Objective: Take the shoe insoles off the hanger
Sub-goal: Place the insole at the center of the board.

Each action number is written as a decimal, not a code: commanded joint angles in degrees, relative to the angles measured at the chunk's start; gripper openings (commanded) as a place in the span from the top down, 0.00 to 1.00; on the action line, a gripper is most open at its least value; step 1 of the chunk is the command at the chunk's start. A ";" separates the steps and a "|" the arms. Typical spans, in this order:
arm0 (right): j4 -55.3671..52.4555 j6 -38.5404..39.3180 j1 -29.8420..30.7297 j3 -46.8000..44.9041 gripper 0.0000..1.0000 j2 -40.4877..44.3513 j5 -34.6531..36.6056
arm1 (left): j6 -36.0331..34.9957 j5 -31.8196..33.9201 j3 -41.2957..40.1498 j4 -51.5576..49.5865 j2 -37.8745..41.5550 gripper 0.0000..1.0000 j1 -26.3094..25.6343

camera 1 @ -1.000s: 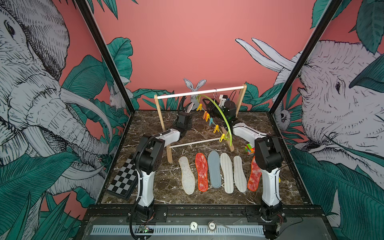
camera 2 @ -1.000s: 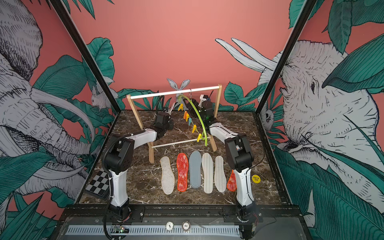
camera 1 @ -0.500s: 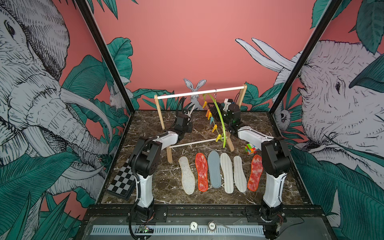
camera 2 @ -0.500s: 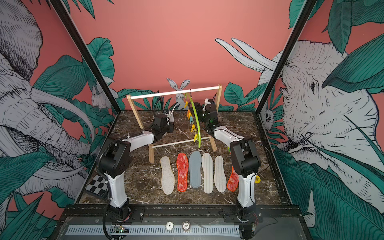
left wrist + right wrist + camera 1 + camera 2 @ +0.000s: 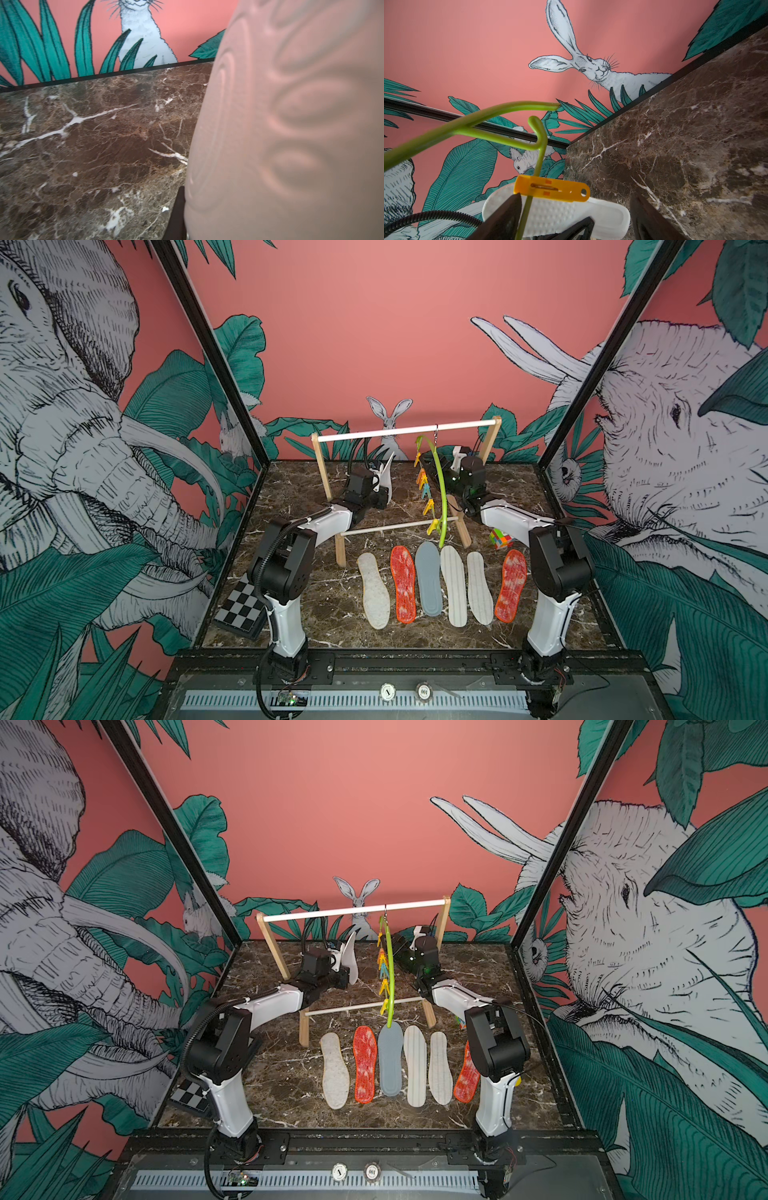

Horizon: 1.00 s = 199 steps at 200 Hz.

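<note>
The lime-green hanger (image 5: 441, 489) (image 5: 390, 969) hangs by its metal hook from the rack's white bar, several small coloured pegs along it. My left gripper (image 5: 381, 486) (image 5: 347, 969) is shut on a white dimpled insole (image 5: 385, 470) (image 5: 291, 124), held upright and apart from the hanger, to its left. My right gripper (image 5: 432, 460) (image 5: 575, 216) stands open beside the hanger. A yellow peg (image 5: 550, 188) lies between its fingers, the white insole (image 5: 556, 216) behind it. Several shoe insoles lie in a row on the table: cream (image 5: 373, 590), red-orange (image 5: 403, 584), grey-blue (image 5: 429, 578), striped white (image 5: 454, 585).
The wooden rack (image 5: 407, 432) stands across the back of the marble table (image 5: 324, 614). A chequered board (image 5: 243, 610) lies at the front left corner. A coloured cube (image 5: 500, 538) sits behind the right arm's elbow. Printed walls close in both sides and the back.
The hanger has swung from a slant to nearly upright. My right arm has drawn back to the right. The left gripper keeps the white insole, turning as it moves.
</note>
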<state>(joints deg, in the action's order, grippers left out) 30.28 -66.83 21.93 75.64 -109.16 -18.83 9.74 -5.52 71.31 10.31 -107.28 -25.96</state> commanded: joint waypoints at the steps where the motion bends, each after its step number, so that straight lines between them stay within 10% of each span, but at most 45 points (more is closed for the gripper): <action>1: 3.39 0.04 -0.36 0.25 0.18 1.95 0.52 | 0.69 -3.36 -0.58 -1.54 3.48 1.00 -0.23; 199: -0.97 3.15 5.47 0.91 0.18 2.86 3.50 | 1.50 -3.56 -1.00 -0.69 3.27 1.00 -0.15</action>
<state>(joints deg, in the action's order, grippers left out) 28.34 -65.58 26.59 75.94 -109.12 -16.14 10.76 -8.62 71.18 9.72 -106.80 -25.96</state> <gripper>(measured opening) 0.822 0.062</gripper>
